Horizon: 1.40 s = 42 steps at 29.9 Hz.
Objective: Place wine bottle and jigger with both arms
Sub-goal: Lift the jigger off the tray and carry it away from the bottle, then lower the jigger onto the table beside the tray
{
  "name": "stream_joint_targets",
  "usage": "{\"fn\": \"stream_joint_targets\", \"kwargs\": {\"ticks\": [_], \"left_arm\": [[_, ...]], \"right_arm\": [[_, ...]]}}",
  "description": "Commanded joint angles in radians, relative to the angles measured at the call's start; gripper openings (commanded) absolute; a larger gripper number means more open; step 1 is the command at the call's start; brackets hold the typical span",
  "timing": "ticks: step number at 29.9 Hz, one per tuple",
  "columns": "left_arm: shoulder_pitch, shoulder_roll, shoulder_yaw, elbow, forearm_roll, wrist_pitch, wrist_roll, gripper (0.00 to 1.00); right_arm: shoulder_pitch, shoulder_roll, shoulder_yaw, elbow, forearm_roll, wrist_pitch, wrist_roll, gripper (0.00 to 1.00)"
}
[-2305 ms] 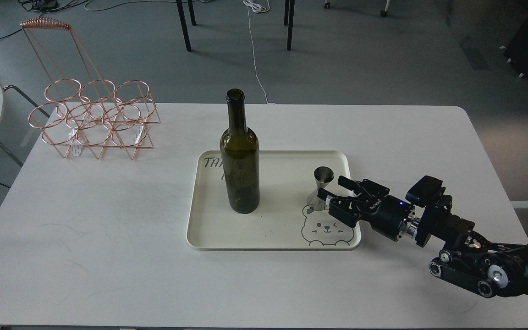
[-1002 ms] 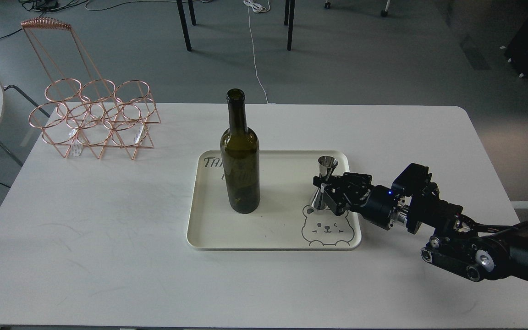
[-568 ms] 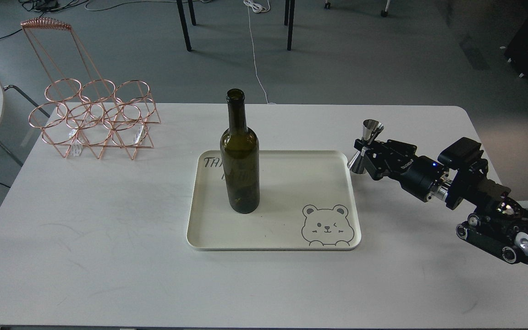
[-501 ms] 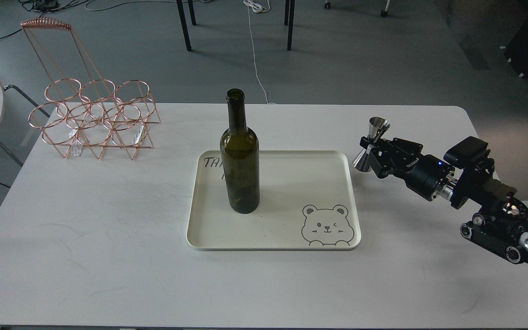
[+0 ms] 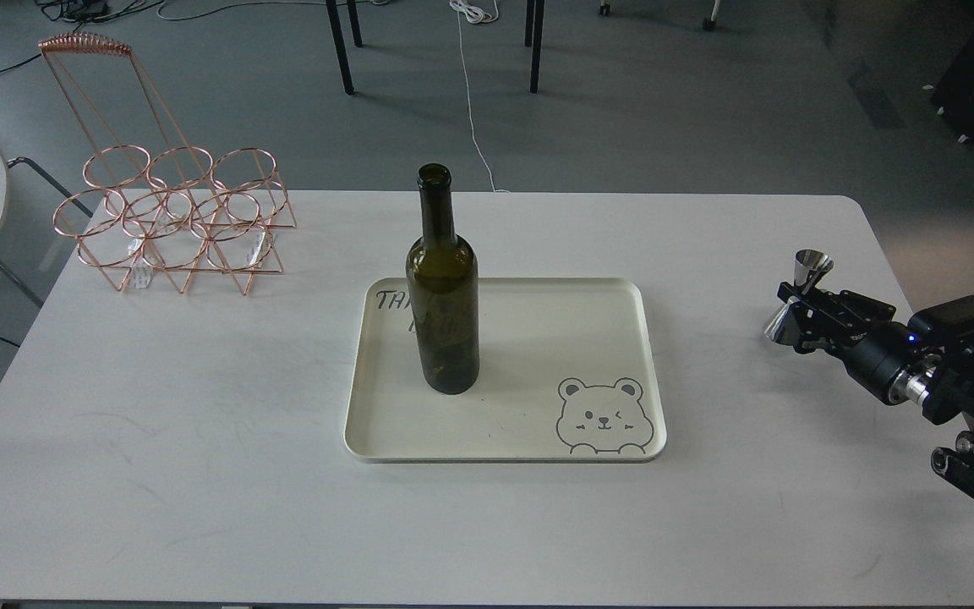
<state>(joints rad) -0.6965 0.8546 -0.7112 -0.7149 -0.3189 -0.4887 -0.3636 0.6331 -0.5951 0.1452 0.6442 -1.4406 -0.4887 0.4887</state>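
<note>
The tall dark olive-green wine bottle (image 5: 443, 288) stands upright on the left half of the cream tray (image 5: 614, 296), untouched. The small steel jigger (image 5: 798, 296) is held at its waist by my right gripper (image 5: 796, 304), tilted a little, above the white table near its right edge and well right of the tray. The right arm comes in from the lower right. My left arm and left gripper are out of view.
A copper wire bottle rack (image 5: 170, 211) stands at the table's far left corner. The tray has a bear drawing (image 5: 604, 416) at its front right. Table legs and cables are on the floor beyond the table.
My right gripper closed on the jigger on the tray, lifted it off, and carried it right, past the tray's edge to near the table's right side. The bottle has not moved.
</note>
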Motion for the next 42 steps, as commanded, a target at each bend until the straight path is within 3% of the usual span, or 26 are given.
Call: {"fn": "stream_joint_targets", "kwargs": {"ticks": [1, 4, 15, 29, 42], "left_arm": [[0.000, 0.000, -0.001, 0.000, 0.000, 0.000, 0.000, 0.98], [-0.001, 0.001, -0.002, 0.000, 0.001, 0.000, 0.000, 0.98], [-0.001, 0.004, -0.001, 0.000, 0.000, 0.000, 0.000, 0.98], [-0.001, 0.004, -0.004, 0.000, 0.000, 0.000, 0.000, 0.98], [-0.001, 0.011, -0.005, 0.000, 0.000, 0.000, -0.001, 0.98]], "right_arm": [[-0.003, 0.001, 0.001, -0.002, 0.003, 0.000, 0.000, 0.14], [-0.003, 0.001, 0.001, -0.002, 0.003, 0.000, 0.000, 0.21], [-0.003, 0.004, -0.001, -0.002, 0.003, 0.000, 0.000, 0.22], [-0.004, 0.004, 0.001, 0.000, 0.003, 0.000, 0.000, 0.35], [-0.033, -0.034, -0.001, 0.046, 0.008, 0.000, 0.000, 0.63]]}}
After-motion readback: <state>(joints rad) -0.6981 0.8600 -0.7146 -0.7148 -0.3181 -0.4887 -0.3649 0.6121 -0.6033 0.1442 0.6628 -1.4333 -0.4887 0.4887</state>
